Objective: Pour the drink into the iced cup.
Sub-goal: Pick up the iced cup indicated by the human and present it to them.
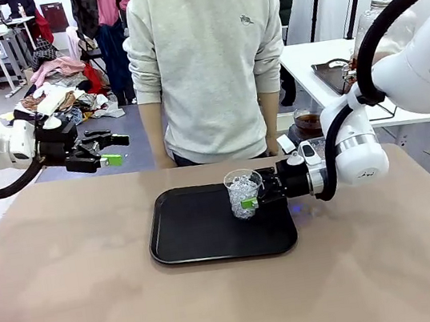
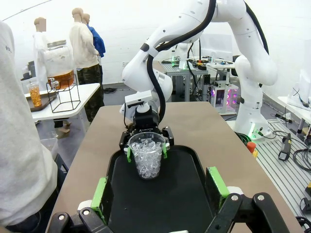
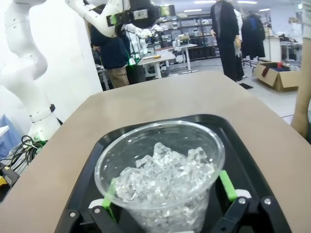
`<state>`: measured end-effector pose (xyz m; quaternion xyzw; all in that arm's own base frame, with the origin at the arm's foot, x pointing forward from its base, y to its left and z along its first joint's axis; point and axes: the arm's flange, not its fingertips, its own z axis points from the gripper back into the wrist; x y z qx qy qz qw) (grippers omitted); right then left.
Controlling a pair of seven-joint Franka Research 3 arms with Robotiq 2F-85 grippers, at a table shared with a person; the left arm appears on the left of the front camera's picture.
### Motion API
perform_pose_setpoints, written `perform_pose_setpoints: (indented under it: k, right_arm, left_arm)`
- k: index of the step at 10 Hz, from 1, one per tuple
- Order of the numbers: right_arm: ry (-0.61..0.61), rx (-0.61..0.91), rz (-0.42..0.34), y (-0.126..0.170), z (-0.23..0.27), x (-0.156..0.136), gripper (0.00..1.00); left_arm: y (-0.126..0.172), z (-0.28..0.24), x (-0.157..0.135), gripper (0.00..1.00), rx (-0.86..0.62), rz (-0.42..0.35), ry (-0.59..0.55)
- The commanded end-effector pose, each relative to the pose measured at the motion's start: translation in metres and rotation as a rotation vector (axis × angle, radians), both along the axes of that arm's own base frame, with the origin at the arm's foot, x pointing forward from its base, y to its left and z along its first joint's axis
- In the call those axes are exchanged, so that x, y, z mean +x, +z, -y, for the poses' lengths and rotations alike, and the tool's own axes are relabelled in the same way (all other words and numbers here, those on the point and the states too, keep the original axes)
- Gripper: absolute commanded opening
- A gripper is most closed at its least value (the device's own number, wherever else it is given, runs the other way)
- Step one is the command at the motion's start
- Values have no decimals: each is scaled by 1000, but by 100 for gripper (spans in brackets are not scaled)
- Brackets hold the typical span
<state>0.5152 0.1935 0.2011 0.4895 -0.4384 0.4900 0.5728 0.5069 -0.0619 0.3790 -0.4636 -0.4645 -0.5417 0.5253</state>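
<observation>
Pouring seems not yet begun: iced cup (image 1: 244, 193) stands mid-frame on the tray (image 1: 187, 246), right gripper (image 1: 252, 201) jaws spread around it. Left gripper (image 1: 114, 149) hangs spread, upper left. Drink (image 2: 61, 78) sits in its jar on a side table, upper left of the left wrist view. Fetching it likely comes next.

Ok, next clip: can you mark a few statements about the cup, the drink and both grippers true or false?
1. The iced cup stands on the black tray. True.
2. The left gripper holds the jar of drink. False: it hangs open and empty above the left side of the table, and the jar stands on a side table.
3. The right gripper has a finger on either side of the cup. True.
4. The cup already contains drink. False: it holds ice alone.
</observation>
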Motion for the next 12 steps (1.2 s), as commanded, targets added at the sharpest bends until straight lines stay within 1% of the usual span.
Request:
perform_pose_setpoints:
  k: [1,2,4,5,7,9,11,12]
  right_arm:
    - [-50,9,-13,1,-10,4,100]
    - [-39,7,-28,2,-10,4,100]
    - [-44,17,-59,1,-10,5,63]
    - [-46,25,-55,1,-9,4,63]
    - [-29,39,-73,1,-9,4,63]
    - [-22,48,-55,6,-9,4,63]
    - [-15,75,-31,24,-7,6,63]
    - [-8,77,-10,39,-8,8,63]
  left_arm:
    - [1,0,0,100,-1,2,6]
    - [1,0,0,100,-1,2,6]
    - [1,0,0,100,-1,2,6]
    - [1,0,0,100,-1,2,6]
    - [1,0,0,100,-1,2,6]
    - [1,0,0,100,-1,2,6]
    - [1,0,0,100,-1,2,6]
    - [1,0,0,100,-1,2,6]
